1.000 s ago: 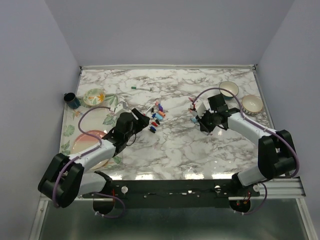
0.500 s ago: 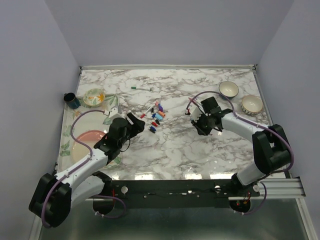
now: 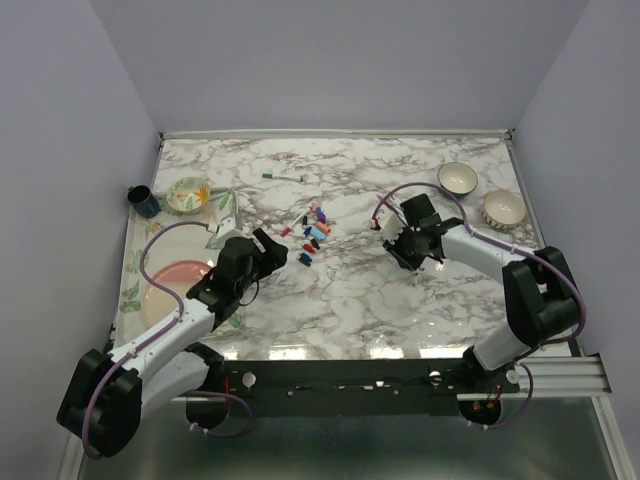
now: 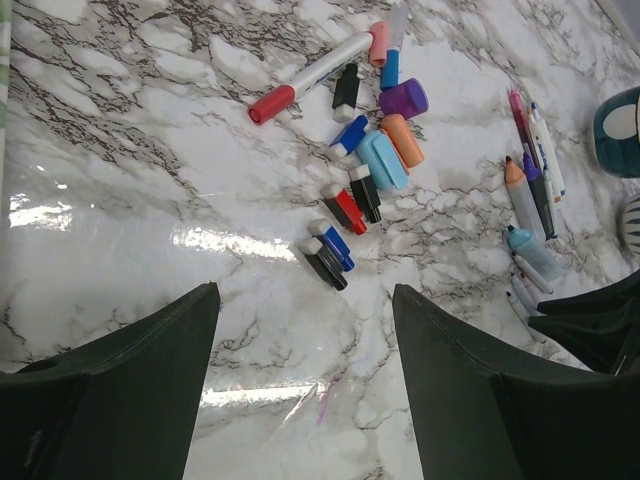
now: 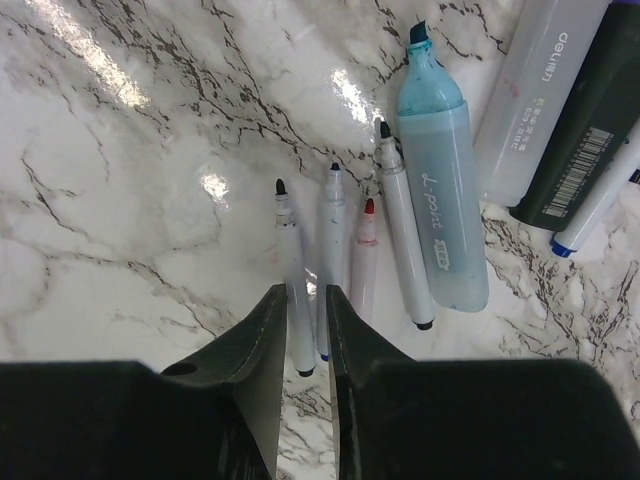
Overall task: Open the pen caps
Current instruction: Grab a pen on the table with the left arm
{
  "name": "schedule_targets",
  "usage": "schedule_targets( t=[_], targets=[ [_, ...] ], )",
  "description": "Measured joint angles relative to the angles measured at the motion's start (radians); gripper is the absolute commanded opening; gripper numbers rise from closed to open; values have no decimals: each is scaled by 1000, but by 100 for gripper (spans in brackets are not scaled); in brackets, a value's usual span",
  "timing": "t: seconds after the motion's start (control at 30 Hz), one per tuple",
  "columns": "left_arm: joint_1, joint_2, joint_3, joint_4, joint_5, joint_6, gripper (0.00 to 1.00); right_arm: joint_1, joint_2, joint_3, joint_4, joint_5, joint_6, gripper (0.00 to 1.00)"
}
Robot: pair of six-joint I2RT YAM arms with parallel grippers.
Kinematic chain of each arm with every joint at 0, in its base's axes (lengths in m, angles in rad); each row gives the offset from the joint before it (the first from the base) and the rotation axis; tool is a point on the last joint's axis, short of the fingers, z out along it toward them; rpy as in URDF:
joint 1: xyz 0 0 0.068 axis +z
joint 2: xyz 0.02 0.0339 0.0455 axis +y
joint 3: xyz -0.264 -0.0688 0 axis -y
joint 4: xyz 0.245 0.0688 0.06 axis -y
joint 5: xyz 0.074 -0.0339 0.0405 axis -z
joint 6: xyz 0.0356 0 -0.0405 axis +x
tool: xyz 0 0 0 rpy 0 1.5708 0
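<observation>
Retreating from the pen caps [image 4: 355, 190], left hand [image 4: 302, 300] gapes; right hand [image 5: 306, 292] seemingly loosens.

Lab test cell; marble-print table [image 3: 350, 290] boxed by plain grey walls [image 3: 340, 60]; black mounting rail [image 3: 340, 385]

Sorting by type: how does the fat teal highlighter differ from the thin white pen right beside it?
The fat teal highlighter is much thicker than the thin white pen. The highlighter's barrel is teal with printed lettering; the pen's is plain white. Both lie uncapped on the marble table, tips pointing the same way.
</observation>
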Motion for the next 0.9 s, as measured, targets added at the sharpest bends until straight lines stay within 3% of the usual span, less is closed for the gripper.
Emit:
schedule_targets(
  t=[0.27,0.53,0.9],
  targets=[
    [1,74,29,-11,3,69,81,0,-54,0,3,24,0,28],
    [3,257,186,-31,21,193,80,0,-136,0,-1,6,-24,28],
    [3,330,296,-116,26,350,80,0,-182,0,-26,-57,-71,28]
  ],
)
